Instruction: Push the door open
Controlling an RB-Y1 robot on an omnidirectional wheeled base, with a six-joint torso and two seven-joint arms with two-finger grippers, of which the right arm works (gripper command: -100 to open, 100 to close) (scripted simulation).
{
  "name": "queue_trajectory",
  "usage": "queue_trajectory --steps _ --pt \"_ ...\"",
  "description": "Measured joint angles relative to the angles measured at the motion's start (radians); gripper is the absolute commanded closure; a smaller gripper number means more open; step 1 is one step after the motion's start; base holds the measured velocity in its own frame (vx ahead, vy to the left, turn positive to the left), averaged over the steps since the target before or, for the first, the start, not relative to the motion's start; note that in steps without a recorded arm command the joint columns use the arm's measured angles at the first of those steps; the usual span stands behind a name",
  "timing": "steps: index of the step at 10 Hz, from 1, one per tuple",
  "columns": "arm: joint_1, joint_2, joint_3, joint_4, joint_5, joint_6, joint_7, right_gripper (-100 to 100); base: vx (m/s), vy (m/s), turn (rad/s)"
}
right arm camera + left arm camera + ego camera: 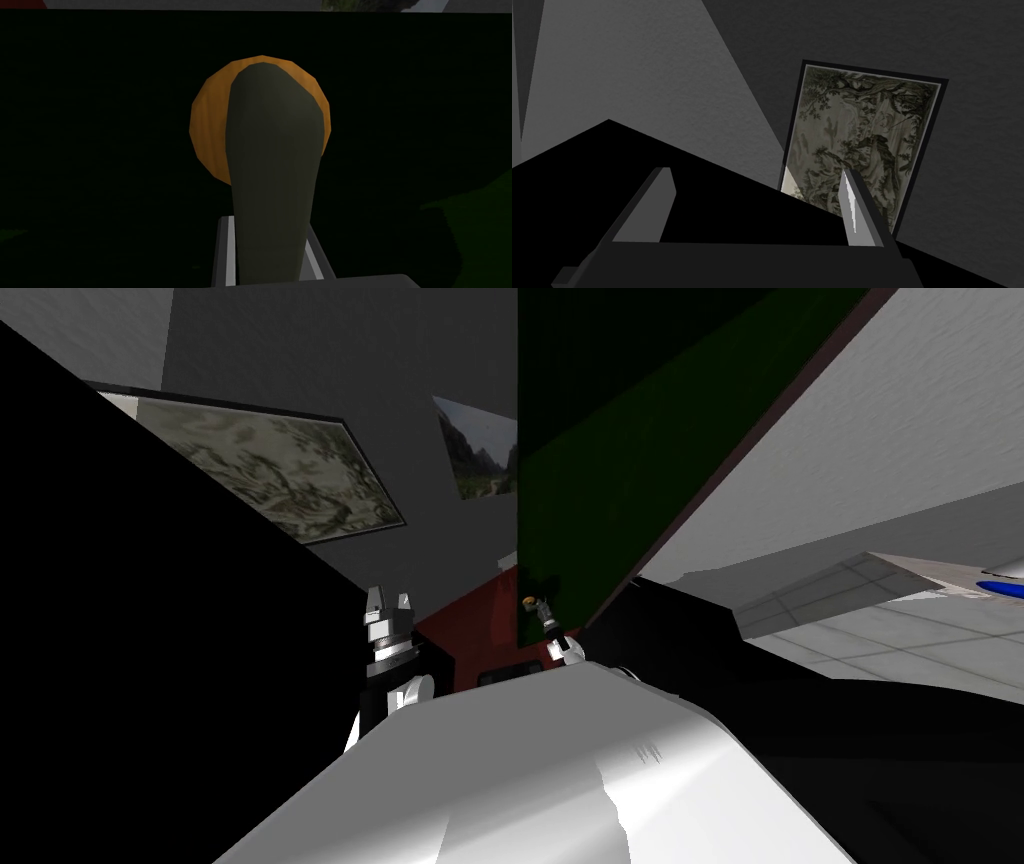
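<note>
A dark green door (600,438) stands straight ahead, its free edge towards the middle of the head view. It carries a dark olive lever handle (272,165) on a round orange plate (207,125). My right gripper (540,610) is at that handle. In the right wrist view its two fingers (226,250) press the lever's sides, so the right gripper (270,235) is shut on it. The green door face (100,125) lies close behind. My left gripper (388,600) is held up to the left of the door, away from it, and my left gripper (757,172) is open with nothing between its fingers.
A grey wall beyond the door's edge bears two framed pictures (280,473) (480,448). A red floor patch (480,628) shows below them. A black area (120,638) fills the left side. A white wall (850,438) and a pale tiled floor (850,628) lie to the right.
</note>
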Motion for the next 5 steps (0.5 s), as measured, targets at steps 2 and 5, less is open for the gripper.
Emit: queue_trajectory --steps 2,5 --pt "-0.003 0.003 -0.017 0.001 -0.013 0.002 0.011 100 0.108 0.067 -0.040" --pt "-0.003 -0.001 -0.028 0.015 -0.020 0.001 0.024 100 0.189 0.032 -0.069"
